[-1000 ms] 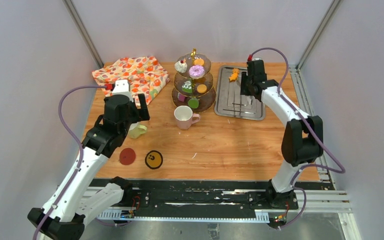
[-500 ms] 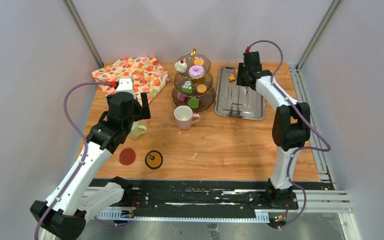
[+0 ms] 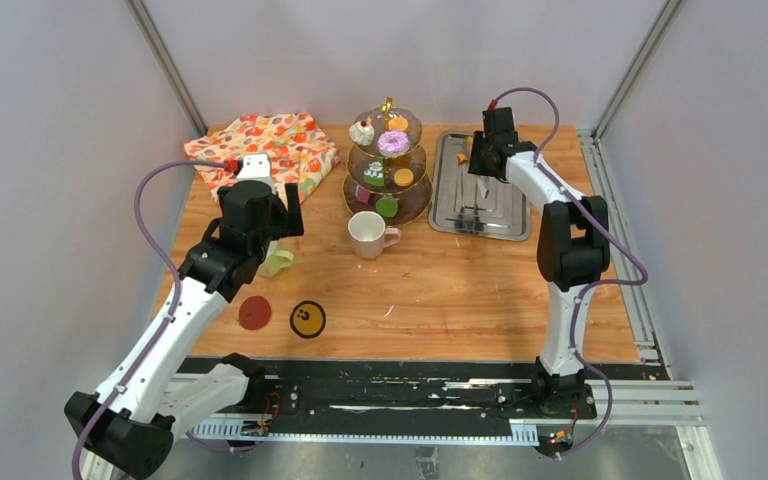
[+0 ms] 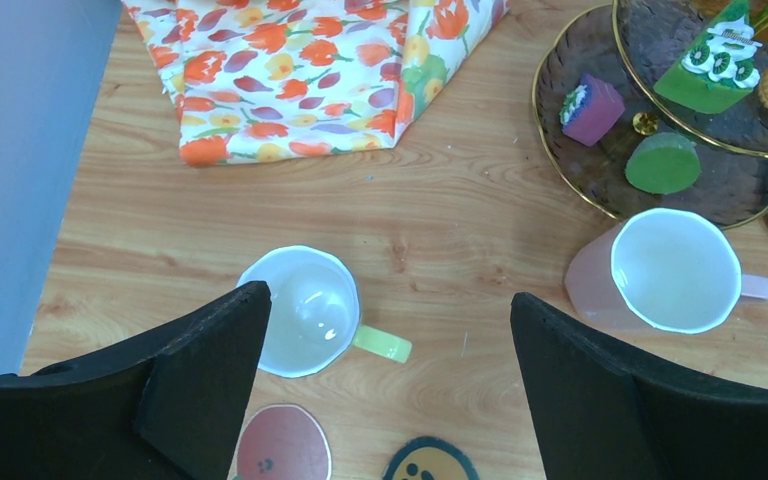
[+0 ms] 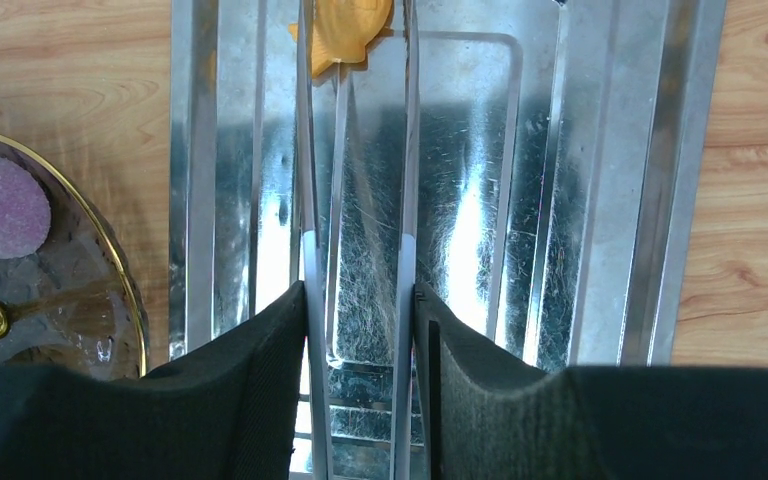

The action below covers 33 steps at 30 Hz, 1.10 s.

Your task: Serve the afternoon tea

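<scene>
The three-tier stand [image 3: 412, 200] holds a cherry cupcake [image 3: 362, 132], a purple doughnut [image 3: 393, 142], orange biscuits [image 3: 403, 177] and green cakes [image 3: 387, 206]. The pink mug [image 3: 367, 233] stands in front of it. My left gripper [image 4: 388, 296] is open and empty above the yellow-green mug [image 4: 300, 312], which sits upright on the table. My right gripper [image 5: 360, 292] is shut on the metal tongs [image 5: 309, 200] over the steel tray [image 5: 580, 200]. The tong tips stand either side of an orange pastry [image 5: 345, 30] at the tray's far end.
A floral cloth [image 3: 265, 150] lies at the back left. A red coaster [image 3: 254, 312] and a yellow face coaster [image 3: 307, 319] lie near the front, below the yellow-green mug. Grey walls close in on both sides.
My right gripper has carried the tongs toward the far end of the tray, up to the orange pastry. My left gripper has drifted slightly farther over the yellow-green mug.
</scene>
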Motion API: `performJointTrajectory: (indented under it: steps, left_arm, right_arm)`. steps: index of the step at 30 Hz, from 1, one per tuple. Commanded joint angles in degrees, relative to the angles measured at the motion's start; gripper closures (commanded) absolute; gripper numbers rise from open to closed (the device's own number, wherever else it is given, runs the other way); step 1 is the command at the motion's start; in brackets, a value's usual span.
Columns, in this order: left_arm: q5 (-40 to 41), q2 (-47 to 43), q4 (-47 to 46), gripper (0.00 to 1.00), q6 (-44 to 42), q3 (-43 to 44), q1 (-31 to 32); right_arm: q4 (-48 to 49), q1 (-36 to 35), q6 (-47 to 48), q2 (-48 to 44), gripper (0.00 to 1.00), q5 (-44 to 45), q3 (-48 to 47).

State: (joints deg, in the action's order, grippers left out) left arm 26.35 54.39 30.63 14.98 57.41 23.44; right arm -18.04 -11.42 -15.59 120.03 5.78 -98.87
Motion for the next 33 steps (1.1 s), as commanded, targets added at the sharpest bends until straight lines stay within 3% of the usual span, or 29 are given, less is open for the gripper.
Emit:
performJointTrajectory:
  steps: [1, 9, 14, 20, 33]
  left_arm:
    - [0.08, 0.89, -2.22, 0.05, 0.02, 0.94, 0.18]
    - [1.09, -0.20, -1.75, 0.06, -0.86, 1.39, 0.13]
    - [0.78, -0.56, -1.70, 0.05, -0.22, 1.06, 0.16]
    - [0.71, -0.66, -2.79, 0.05, 0.05, 0.62, 0.20]
    - [1.42, 0.42, -3.08, 0.05, -0.21, 0.77, 0.17]
  right_arm:
    - [0.26, 0.96, -0.94, -0.73, 0.61, 1.01, -0.96]
    - [-1.05, 2.11, 0.54, -5.01, 0.66, 1.64, 3.19]
    - [-2.46, 3.90, 1.53, -7.93, 0.61, 0.75, 5.83]
    - [-4.44, 5.87, 2.28, -6.80, 0.56, -1.76, 4.63]
    - [-7.16, 5.64, 4.03, -2.70, 0.55, -5.00, -1.10]
